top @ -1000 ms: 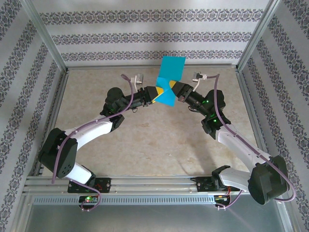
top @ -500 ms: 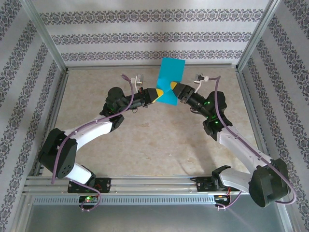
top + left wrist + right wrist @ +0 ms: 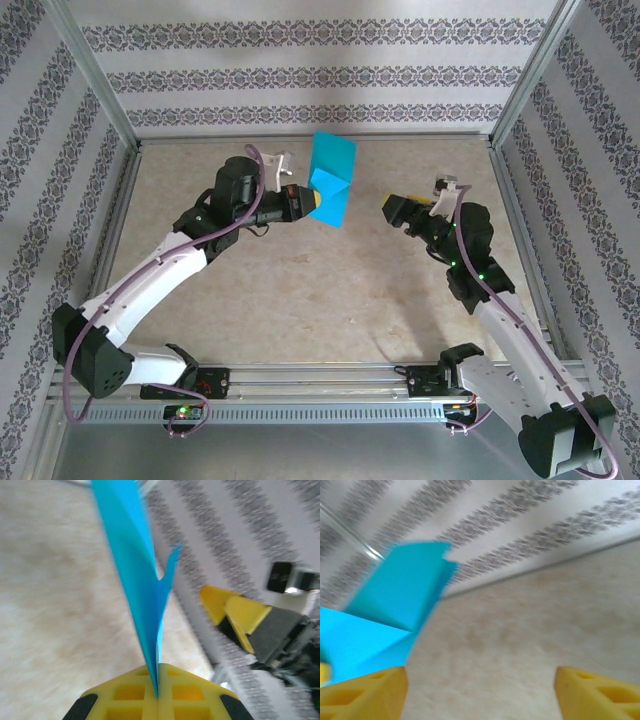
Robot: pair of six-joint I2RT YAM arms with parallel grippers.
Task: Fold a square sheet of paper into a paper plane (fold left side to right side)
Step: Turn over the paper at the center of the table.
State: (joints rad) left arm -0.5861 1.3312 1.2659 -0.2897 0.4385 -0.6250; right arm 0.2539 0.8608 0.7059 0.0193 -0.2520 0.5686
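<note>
Square sheet of paper (image 3: 331, 185): plain teal-blue, shaded fold darker.
Left gripper (image 3: 318, 200): yellow jaws, black corner pads.
Right gripper (image 3: 392, 207): yellow jaws, grey-black body.
Arms (image 3: 150, 280): white links, black joints.
Cables (image 3: 66, 385): mauve-grey.
Tabletop (image 3: 300, 290): mottled beige, marble-like.
Walls (image 3: 300, 75): white, horizontal bands of grey floral ornament.
Frame (image 3: 300, 385): silver metal.

The square sheet of paper (image 3: 331, 185) is held above the tabletop (image 3: 320, 290) in the left hand (image 3: 316, 202); the right hand (image 3: 392, 208) is set apart, to its right.
</note>
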